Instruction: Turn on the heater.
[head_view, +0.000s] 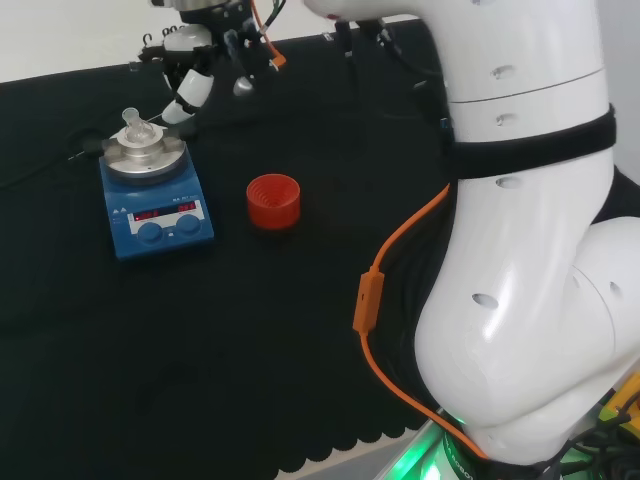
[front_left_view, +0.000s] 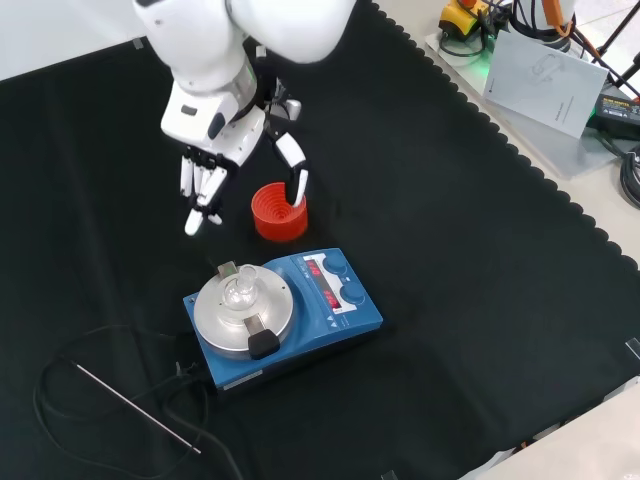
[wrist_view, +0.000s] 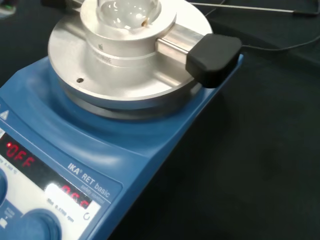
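Heater (front_left_view: 290, 315) is the blue box with a round metal plate (front_left_view: 243, 308) on top, and it stands on the black cloth (front_left_view: 450, 250) just in front of the red ribbed ring (front_left_view: 279, 212) in the front view. You do not need to lift it. It looks heavy and stiff, with a flat base, so I think it will stay in place when you press or turn a control. The two blue knobs (front_left_view: 345, 280) sit on the sloped panel beside the red displays (front_left_view: 325, 278); in the head view they are at the near edge of the box (head_view: 165, 232). I judge that these knobs are the place to take hold, with fingertips only, because they are small and smooth and could slip.

Be careful with the clear glass vessel (front_left_view: 238, 290) that sits in the metal block on the plate; it is fragile, and the black handle (wrist_view: 213, 59) of the block sticks out to one side. A thin metal rod (front_left_view: 135, 405) and a cable lie on the cloth beside the heater.

Your hand (front_left_view: 215, 165) hangs above the cloth behind the heater in the front view, well apart from the knobs, touching nothing. The fingers point down, nearly straight and a little spread, and the thumb (front_left_view: 296, 170) reaches toward the red ring. It holds nothing.
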